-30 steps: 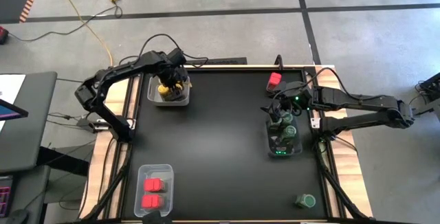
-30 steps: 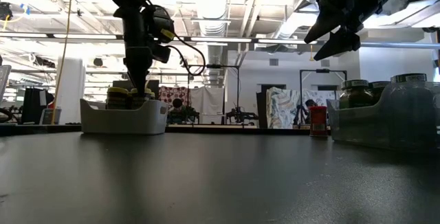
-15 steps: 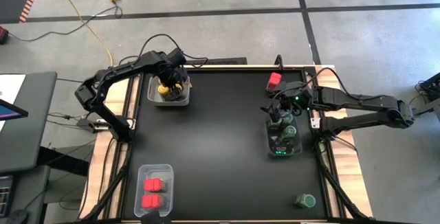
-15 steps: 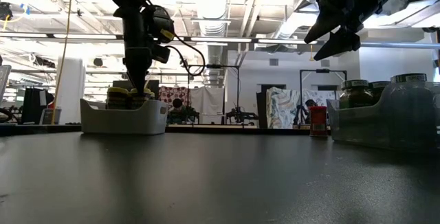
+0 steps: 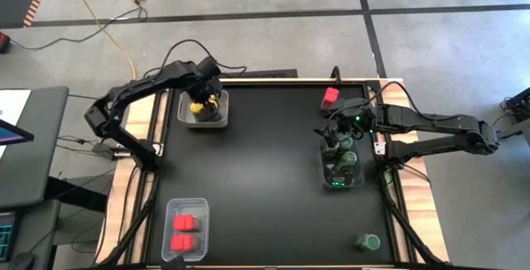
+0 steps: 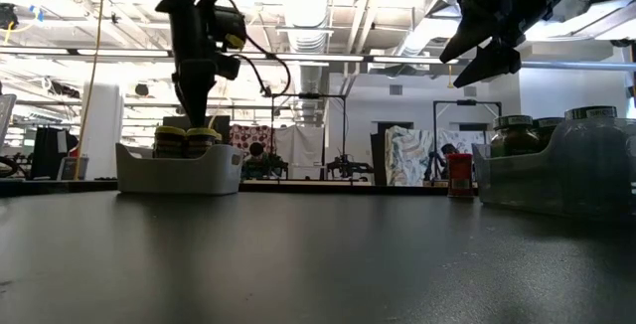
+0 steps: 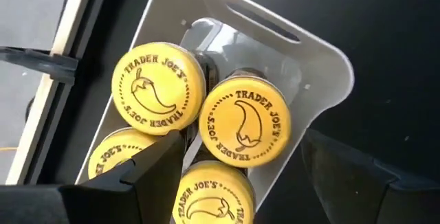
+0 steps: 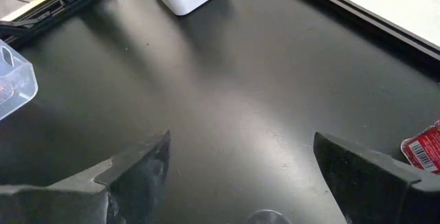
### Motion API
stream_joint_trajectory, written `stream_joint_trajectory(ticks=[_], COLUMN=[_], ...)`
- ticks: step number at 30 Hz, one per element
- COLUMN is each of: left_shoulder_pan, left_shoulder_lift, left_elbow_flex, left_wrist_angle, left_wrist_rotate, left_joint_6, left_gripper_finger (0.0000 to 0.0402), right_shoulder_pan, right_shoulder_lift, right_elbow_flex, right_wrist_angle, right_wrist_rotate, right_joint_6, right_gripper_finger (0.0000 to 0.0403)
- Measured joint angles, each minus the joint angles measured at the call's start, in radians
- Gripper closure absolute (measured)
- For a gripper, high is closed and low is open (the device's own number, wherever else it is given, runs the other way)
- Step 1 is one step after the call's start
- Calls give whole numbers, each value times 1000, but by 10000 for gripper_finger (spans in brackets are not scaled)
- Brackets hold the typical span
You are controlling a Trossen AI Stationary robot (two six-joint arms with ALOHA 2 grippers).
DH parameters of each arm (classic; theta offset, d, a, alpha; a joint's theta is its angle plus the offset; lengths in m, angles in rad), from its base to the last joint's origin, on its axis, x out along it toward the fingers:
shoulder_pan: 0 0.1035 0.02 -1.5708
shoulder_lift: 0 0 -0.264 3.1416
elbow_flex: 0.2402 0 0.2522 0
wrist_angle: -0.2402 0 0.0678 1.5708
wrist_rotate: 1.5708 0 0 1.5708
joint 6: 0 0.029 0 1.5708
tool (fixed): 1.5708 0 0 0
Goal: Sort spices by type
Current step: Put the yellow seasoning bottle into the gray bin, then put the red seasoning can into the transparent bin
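From above, the left gripper (image 5: 205, 98) hangs spread and empty over the yellow-lid jars (image 5: 199, 104) in a bin (image 5: 203, 121) upper left. The right gripper (image 5: 331, 131), wide and empty, sits over green-lid jars (image 5: 344, 161) at right. Red blocks (image 5: 183, 231) are lower left, with a red container (image 5: 330, 97) at upper right and a stray green jar (image 5: 368, 242) at lower right. The left wrist view shows four yellow lids (image 7: 244, 121) packed in the bin.

Two yellow-lidded jars (image 7: 206, 200) cut by frame edge; red container (image 8: 424, 150) half cropped; green-lid jars (image 5: 341, 156) partly under right arm.

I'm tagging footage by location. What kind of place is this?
Probably a robotics lab or workshop hall: exposed ceiling ducts and strip lights, a taped concrete floor with a yellow cable, and a black work table flanked by two robot arms.
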Motion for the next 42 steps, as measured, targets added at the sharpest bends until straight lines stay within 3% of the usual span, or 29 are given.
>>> stream_joint_trajectory(ticks=[7, 16, 24, 26, 30, 33, 37, 42], left_shoulder_pan=[-10, -32, -32, -34, -46, -85, -173, -312], left_shoulder_lift=[-76, -244, -384, -414, -457, -506, -577, -662], left_elbow_flex=[0, 0, 0, 0, -13, -100, -298, -477], left_wrist_angle=[-18, -17, 57, 65, 134, 263, 498, 748], left_wrist_rotate=[77, 74, 73, 76, 177, 258, 255, 89], left_joint_6=[-47, -54, 34, -13, -63, -97, -209, -319], left_gripper_finger=[119, 119, 120, 120, 120, 120, 120, 120], right_shoulder_pan=[0, 0, 0, 0, 0, 0, 2, 1], right_shoulder_lift=[0, 0, 0, 0, 0, 6, 11, 12], right_elbow_flex=[0, 0, 0, 0, 0, 0, 0, -1], right_wrist_angle=[0, 0, 5, 14, 53, 87, 133, 151], right_wrist_rotate=[0, 0, 0, 0, 0, 0, 0, 0], right_joint_6=[0, 0, 0, 0, 0, 0, 0, 0], right_gripper_finger=[19, 19, 19, 19, 19, 19, 19, 19])
